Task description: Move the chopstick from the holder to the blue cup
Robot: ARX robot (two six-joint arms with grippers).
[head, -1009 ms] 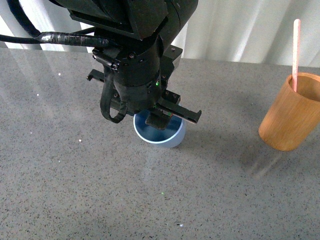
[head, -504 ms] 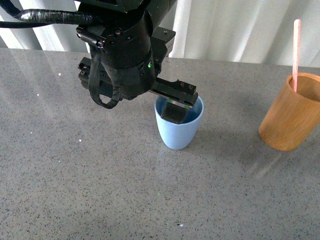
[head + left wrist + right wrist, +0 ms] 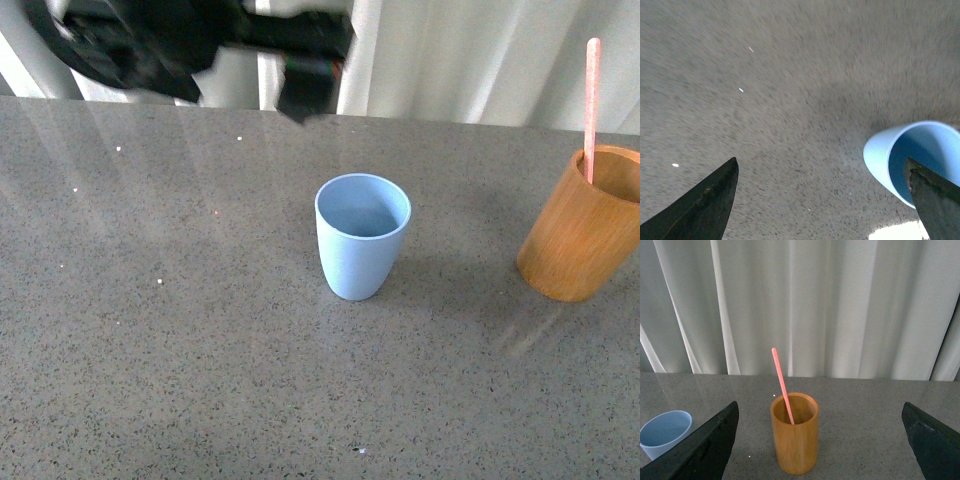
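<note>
Thin pinkish-red chopstick (image 3: 592,110) standing in orange-brown wooden cylinder (image 3: 580,240), light blue plastic tumbler (image 3: 360,240) left of it, well apart — left gripper (image 3: 821,165), right gripper (image 3: 820,407) both spread wide, empty.

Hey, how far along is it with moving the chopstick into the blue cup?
Done: the blue cup stands upright and empty, ready. In hand: nothing; the left gripper and right gripper are both open, the right one facing the holder. Left: everything that matters, since the chopstick sits in the holder, ungrasped.
</note>
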